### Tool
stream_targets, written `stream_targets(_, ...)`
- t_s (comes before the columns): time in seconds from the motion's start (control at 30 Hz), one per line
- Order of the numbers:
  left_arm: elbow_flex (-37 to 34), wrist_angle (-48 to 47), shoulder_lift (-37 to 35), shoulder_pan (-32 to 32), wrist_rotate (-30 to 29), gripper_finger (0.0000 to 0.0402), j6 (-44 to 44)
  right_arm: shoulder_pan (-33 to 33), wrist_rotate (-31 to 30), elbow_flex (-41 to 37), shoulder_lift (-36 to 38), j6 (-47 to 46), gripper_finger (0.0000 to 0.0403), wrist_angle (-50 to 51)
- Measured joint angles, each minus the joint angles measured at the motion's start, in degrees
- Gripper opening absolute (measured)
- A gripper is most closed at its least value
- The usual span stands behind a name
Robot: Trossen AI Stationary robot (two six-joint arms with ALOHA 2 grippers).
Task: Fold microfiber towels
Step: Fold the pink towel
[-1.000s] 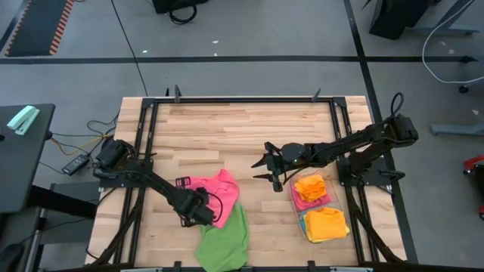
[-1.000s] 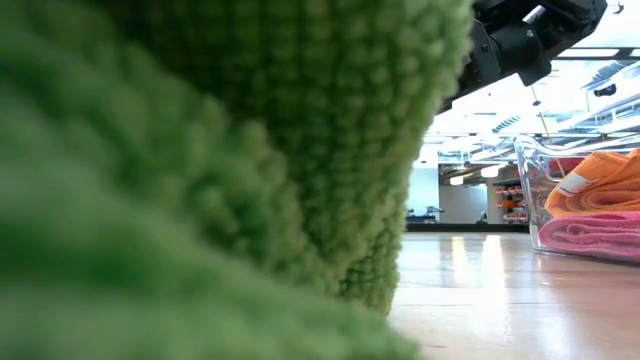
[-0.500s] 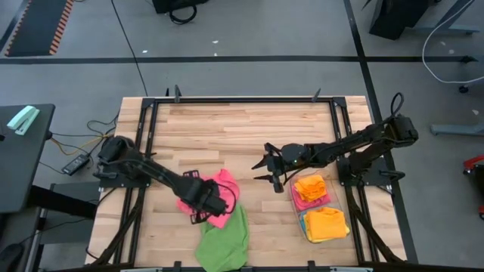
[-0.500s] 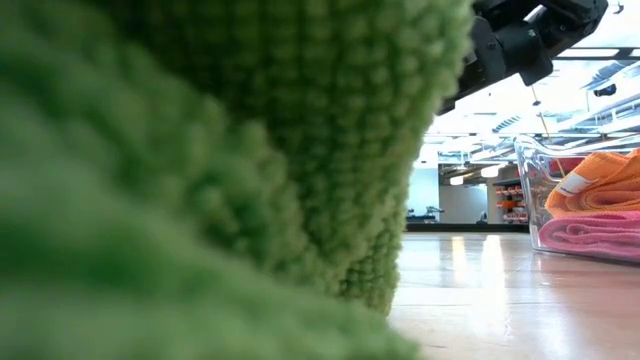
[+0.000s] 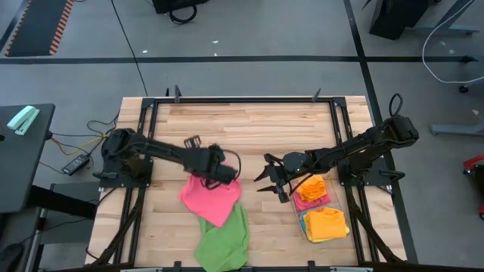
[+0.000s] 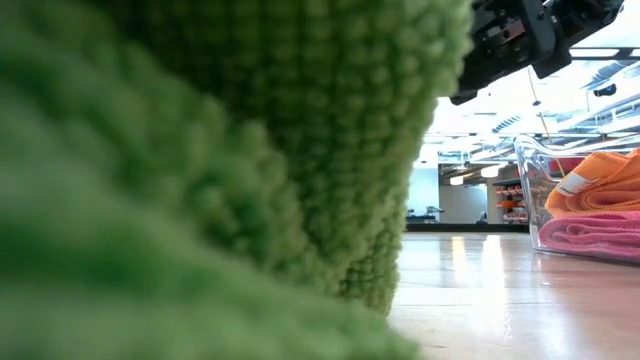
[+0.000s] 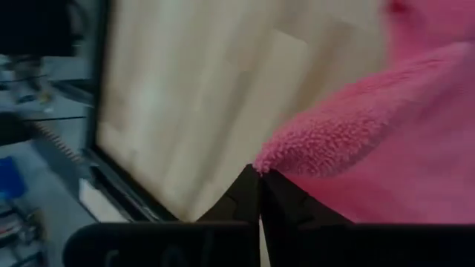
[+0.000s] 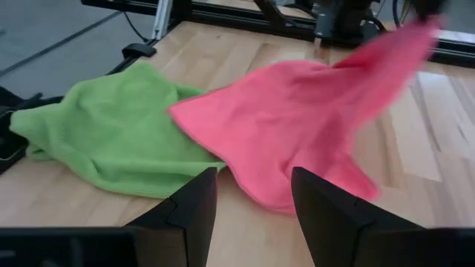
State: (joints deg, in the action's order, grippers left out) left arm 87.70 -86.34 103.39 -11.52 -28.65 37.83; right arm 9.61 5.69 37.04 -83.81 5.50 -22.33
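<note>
A pink microfiber towel slopes down from my left gripper, which is shut on it above the table's middle. The towel's near end lies on the table and over the far edge of a crumpled green towel at the near edge. That green towel fills most of the low view. My right gripper hovers open to the right of the pink towel, which its wrist view shows ahead. Folded orange, pink and yellow towels sit in a clear bin. My left gripper pinches a corner of the pink towel between its two fingertips, coming at it slanting down from the table's left. The held corner is lifted clear. The cloth runs down from it, drawn out, to its near part resting on the table and the green towel.
The clear bin stands at the near right, close behind my right gripper. Bare wooden table lies across the far half. A black frame rail runs along the far edge.
My left gripper has risen and gone toward the table's far edge and a little right, taking a corner of the pink towel with it. The towel, bunched before, is now drawn out into a long sloping sheet with its near end still down. My right gripper has shifted slightly toward the near edge.
</note>
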Motion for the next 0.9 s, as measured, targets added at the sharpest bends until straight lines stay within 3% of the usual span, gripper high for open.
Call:
stream_targets(0.17,0.0,0.8,0.0,4.6,-8.4,0.0023,-5.7,0.0,0.0,0.0,0.0,-3.0,0.0181,0.4)
stream_targets(0.3,0.0,4.4,0.0,8.3,-11.5,0.0025,-13.2,0.0,0.0,0.0,0.0,-4.5,0.0181,1.3)
stream_targets(0.47,0.2,11.3,0.0,12.0,-11.8,0.0008,-24.3,0.0,-0.2,0.0,0.0,-6.4,0.0181,2.9)
stream_targets(0.6,0.0,13.7,0.0,14.2,-9.1,0.0024,-31.9,0.0,-1.6,0.0,0.0,-6.5,0.0181,6.0)
stream_targets(0.9,0.0,19.2,0.0,20.5,-4.9,0.003,-40.1,0.4,-13.0,0.0,-0.2,1.2,0.0181,8.3)
